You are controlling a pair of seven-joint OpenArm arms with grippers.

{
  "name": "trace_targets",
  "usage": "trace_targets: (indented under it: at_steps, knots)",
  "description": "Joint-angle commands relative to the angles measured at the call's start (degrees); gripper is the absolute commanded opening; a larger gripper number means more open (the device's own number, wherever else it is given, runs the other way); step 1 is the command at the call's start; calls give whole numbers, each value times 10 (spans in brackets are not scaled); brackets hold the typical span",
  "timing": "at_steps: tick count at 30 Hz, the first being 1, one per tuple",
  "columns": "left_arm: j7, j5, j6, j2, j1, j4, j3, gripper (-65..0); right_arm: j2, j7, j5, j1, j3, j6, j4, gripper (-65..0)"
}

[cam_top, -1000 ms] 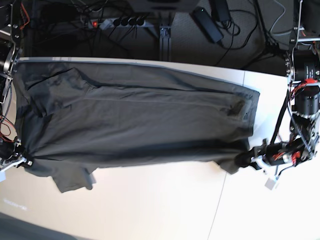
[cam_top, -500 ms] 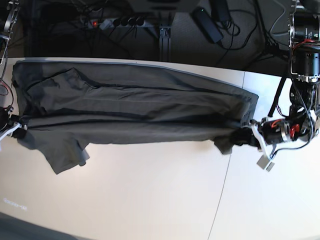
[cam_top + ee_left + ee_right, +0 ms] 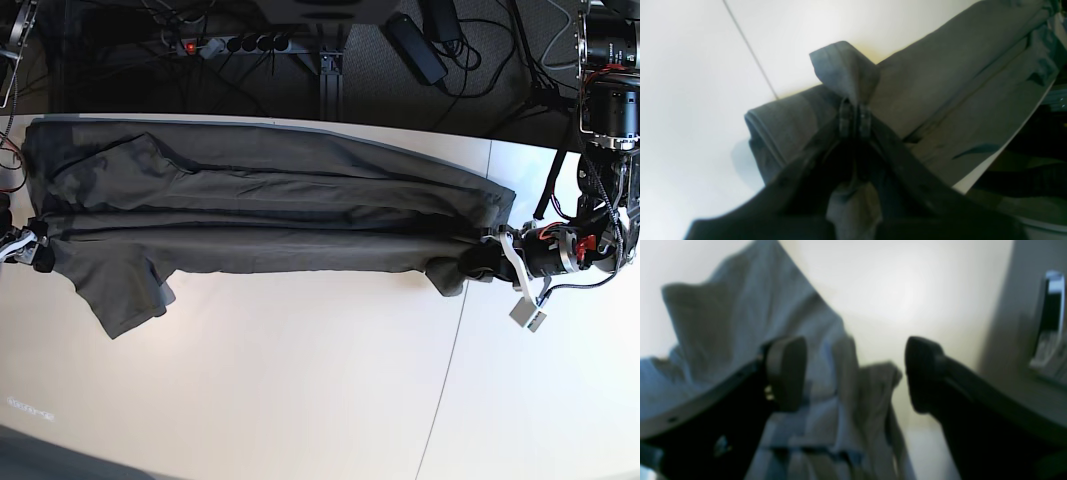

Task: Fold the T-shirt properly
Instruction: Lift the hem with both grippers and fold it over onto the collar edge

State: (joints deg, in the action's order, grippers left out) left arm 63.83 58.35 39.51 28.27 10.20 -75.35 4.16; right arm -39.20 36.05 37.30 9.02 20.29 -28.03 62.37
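T-shirt (image 3: 270,215) lies stretched 9-to-3 along the desk's (image 3: 300,400) far edge, folded lengthwise. My left gripper (image 3: 855,121) is clamped on its 3 o'clock corner to hold it taut; my right gripper (image 3: 855,373) hangs apart over the 9 o'clock end.

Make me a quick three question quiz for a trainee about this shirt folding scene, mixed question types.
1. True or false: the left gripper is clamped on the T-shirt.
2. How do the right gripper's jaws stand: A) open, B) shut on cloth?
3. What surface does the shirt lie on?

Key:
1. True; it pinches a fold of cloth.
2. A; cloth lies between the spread fingers, unpinched.
3. The white table.
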Motion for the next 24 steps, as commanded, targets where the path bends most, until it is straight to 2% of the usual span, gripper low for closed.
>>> trace_targets:
  at_steps: [1,7,14,19,24]
  knots:
    - [-10,9,5,9,12,-10,-4,-650,-18,-19,7,28,6,-37,9,-205]
    - [-10,9,5,9,10,-10,-4,-650,-5,-17,-31,106,-15,-37,-34,-205]
    - [-10,12,5,10,10,-10,-4,-650,49,-35,-60,210,-112,-34,-201,-205]
    - [-11,10,5,10,11,-10,-4,-650,77,-67,-118,219,-160,-33,-245,-205]
    - [-19,10,5,9,10,-10,-4,-650,95,-64,-121,219,-178,-33,-245,-206]
